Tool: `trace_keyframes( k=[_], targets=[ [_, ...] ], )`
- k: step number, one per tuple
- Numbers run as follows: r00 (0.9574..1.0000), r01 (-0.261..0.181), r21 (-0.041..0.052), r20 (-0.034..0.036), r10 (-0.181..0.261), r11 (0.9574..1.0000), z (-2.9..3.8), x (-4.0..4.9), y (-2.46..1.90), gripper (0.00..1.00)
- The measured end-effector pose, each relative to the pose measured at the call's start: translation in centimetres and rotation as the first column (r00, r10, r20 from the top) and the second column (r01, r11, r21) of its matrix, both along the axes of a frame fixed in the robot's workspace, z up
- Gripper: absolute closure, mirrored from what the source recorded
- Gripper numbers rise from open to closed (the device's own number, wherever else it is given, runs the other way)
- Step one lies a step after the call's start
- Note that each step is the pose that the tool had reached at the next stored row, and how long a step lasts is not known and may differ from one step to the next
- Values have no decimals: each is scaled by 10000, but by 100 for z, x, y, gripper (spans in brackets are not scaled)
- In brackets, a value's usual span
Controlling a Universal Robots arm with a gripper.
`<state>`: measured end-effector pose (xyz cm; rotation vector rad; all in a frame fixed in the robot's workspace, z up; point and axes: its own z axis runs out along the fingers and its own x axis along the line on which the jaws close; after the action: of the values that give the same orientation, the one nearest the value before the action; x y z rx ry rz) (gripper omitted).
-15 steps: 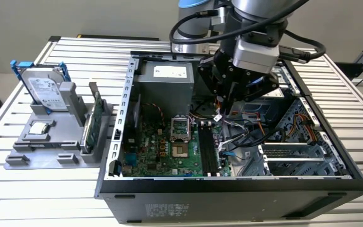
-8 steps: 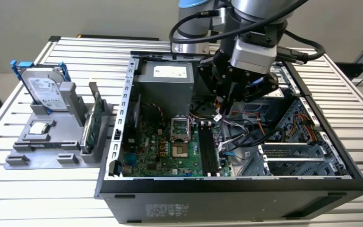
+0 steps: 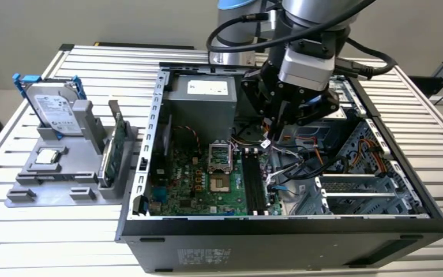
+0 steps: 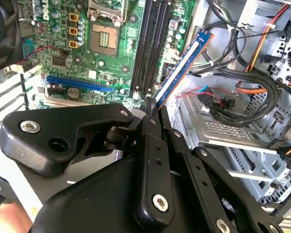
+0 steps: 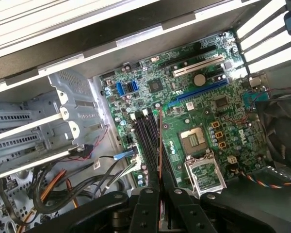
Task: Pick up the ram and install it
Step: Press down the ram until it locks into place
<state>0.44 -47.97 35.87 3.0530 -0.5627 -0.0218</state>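
Observation:
The ram (image 4: 184,60) is a long dark blue stick with an orange-edged tip, and my gripper (image 4: 153,104) is shut on one end of it. It hangs tilted above the open computer case, over the edge of the green motherboard (image 4: 111,68) and close to the black memory slots (image 4: 150,43). In the first wrist view the ram (image 5: 160,145) appears edge-on, rising from the gripper (image 5: 159,191) and lined up along the slots (image 5: 146,141). In the exterior view my gripper (image 3: 271,127) hovers inside the case, above the slots (image 3: 252,184).
A bundle of cables (image 3: 299,164) and a metal drive cage (image 3: 360,190) lie beside the slots. The CPU socket (image 3: 220,184) and a grey power supply (image 3: 202,104) sit on the other side. Outside the case, a grey holder (image 3: 52,173) carries a hard drive (image 3: 52,107) and a green card (image 3: 113,144).

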Motion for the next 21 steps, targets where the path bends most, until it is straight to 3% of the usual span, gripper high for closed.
trace_keyframes(
  k=[7,11,15,21],
  targets=[
    [10000,-4,-1,9,4,10000,-44,0,7,100],
    [9991,-421,0,34,421,9991,-94,0,16,100],
    [9950,-998,-3,55,998,9950,-139,0,20,100],
    [9851,-1716,-10,88,1716,9852,-188,0,29,100]
  ],
)
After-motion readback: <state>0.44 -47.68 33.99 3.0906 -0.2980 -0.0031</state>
